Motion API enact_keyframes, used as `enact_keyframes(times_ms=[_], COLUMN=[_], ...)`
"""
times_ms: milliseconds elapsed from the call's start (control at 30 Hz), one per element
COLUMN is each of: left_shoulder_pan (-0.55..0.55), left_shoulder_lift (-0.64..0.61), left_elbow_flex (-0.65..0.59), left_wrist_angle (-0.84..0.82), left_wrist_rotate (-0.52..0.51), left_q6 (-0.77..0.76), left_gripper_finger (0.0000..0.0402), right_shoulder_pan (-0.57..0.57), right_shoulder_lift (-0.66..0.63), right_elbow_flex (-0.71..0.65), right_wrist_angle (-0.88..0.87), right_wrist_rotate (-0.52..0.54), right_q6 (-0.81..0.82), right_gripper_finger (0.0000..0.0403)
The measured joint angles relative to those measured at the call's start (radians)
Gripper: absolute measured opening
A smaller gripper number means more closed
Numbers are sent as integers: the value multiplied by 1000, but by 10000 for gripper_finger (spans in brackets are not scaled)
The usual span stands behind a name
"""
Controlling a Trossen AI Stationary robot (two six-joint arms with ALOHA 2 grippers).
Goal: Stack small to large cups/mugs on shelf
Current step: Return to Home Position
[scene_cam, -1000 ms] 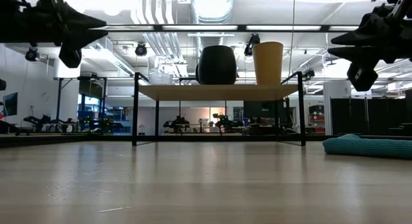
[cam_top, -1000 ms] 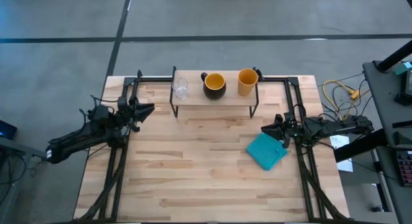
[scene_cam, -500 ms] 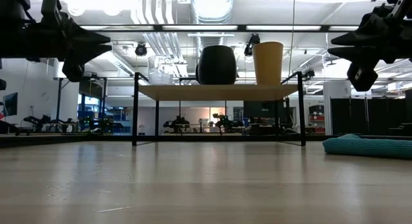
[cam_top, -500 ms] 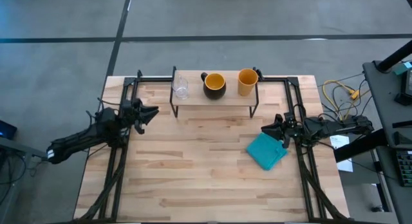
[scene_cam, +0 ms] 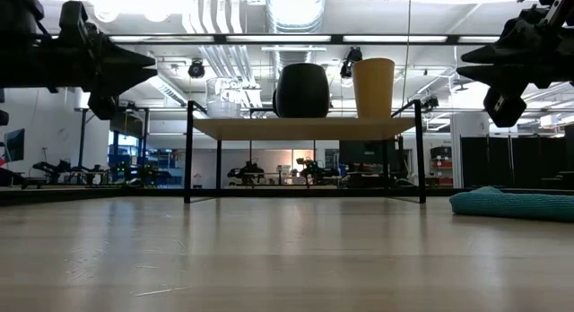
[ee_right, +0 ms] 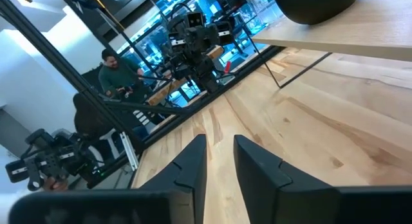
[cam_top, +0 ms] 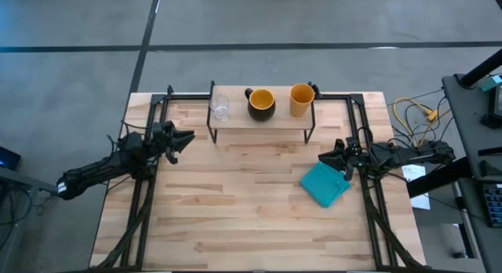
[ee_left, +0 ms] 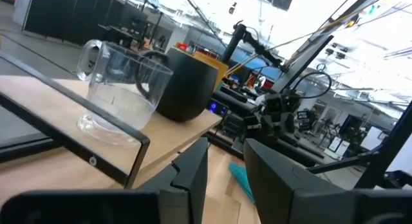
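Note:
The shelf stands at the table's far middle on thin black legs. Three vessels stand on its board by their bases: the clear cup at its left end, the dark mug with a yellow inside in the middle, and the yellow-orange cup on the right. My left gripper hovers open by a narrow gap, left of the shelf. In its wrist view the clear cup and dark mug lie ahead of the left gripper. My right gripper waits nearly shut above the table's right side.
A teal cloth lies on the table near the right gripper, seen low in the low view as the teal cloth. Black frame rails run along both table sides. Cables lie right of the table. A person sits beyond the table's left side.
My left gripper has moved down and a little toward the table's right, closer to the shelf's left end. The right arm and the cups have kept still.

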Motion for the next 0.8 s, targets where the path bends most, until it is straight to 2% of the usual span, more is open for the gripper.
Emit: enact_keyframes(times_ms=[500,800], left_shoulder_pan=[0,0], left_shoulder_lift=[13,13], left_elbow_flex=[-2,-3], left_wrist_angle=[-18,-18], left_wrist_rotate=[0,0], left_q6=[0,0], left_gripper_finger=[89,89], right_shoulder_pan=[0,0], right_shoulder_lift=[0,0], right_elbow_flex=[0,0], right_wrist_angle=[0,0], right_wrist_rotate=[0,0], right_q6=[0,0], right_gripper_finger=[80,70])
